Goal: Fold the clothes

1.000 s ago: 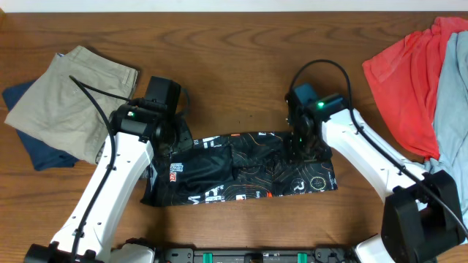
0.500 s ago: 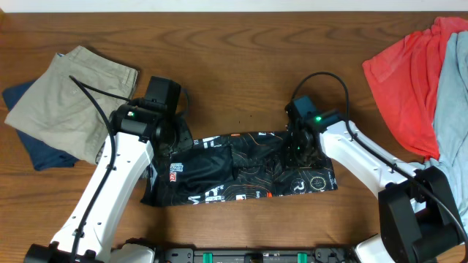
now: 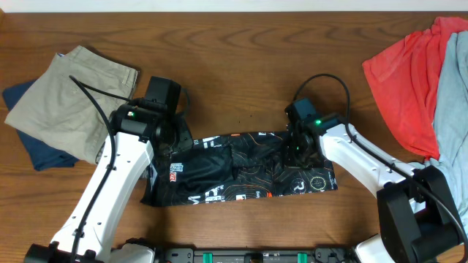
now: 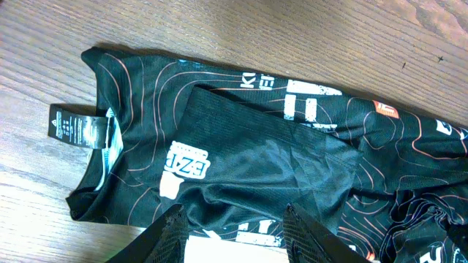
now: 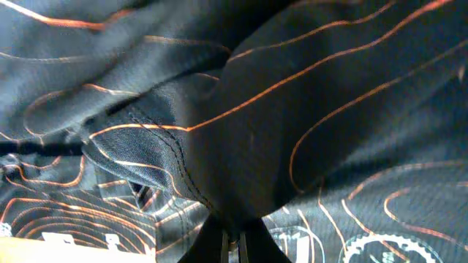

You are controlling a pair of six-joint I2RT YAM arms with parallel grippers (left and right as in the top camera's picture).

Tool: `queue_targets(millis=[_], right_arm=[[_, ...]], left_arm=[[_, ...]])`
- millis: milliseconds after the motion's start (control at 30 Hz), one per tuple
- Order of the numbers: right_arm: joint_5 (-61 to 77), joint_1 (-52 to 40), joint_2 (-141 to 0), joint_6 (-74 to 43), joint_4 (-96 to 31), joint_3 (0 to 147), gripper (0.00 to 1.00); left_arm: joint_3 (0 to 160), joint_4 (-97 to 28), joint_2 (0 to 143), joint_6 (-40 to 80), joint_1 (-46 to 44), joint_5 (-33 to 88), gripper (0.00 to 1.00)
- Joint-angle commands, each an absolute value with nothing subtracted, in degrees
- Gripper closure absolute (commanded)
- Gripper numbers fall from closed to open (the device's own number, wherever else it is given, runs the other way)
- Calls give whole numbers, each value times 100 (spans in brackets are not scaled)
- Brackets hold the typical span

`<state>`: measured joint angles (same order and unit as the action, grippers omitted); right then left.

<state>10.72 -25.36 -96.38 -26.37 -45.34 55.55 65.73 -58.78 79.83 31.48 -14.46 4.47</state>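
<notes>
Tabletop (image 3: 241, 66): right tool (image 5: 232, 237) pinches jersey fold.

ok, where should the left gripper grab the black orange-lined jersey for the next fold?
Likely the collar hem beside the hang tag, at the left end of the black jersey, left gripper descending from above. It lies flat as a long strip on the wooden table; that hem is a thick free edge. The right gripper pinches fabric further right.
</notes>
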Motion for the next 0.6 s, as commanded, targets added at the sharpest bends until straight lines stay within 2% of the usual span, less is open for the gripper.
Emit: queue_targets(millis=[0,233,333,367,567], right_arm=[[1092,-2554,-9668,-2694,-4318,5535,99],[1273,-2554,-9664,-2198,-3444,5815,98],[1629,-2556,-9664,-1977,-3009,5846,76],[1717,-2554,-9664,-1900,-2882,5846,73],[1741,-2517,-9657,-1704,-2810,5846,68]], left_arm=[[6576,-5911,7975,3111,-1426,375,55],[6576,-5911,7975,3111,-1426,373,55],[6576,-5911,7975,3114,-1426,373,55],[6576,-5911,7975,3111,-1426,373,55],[6576,-5913,7975,3111,-1426,360,55]])
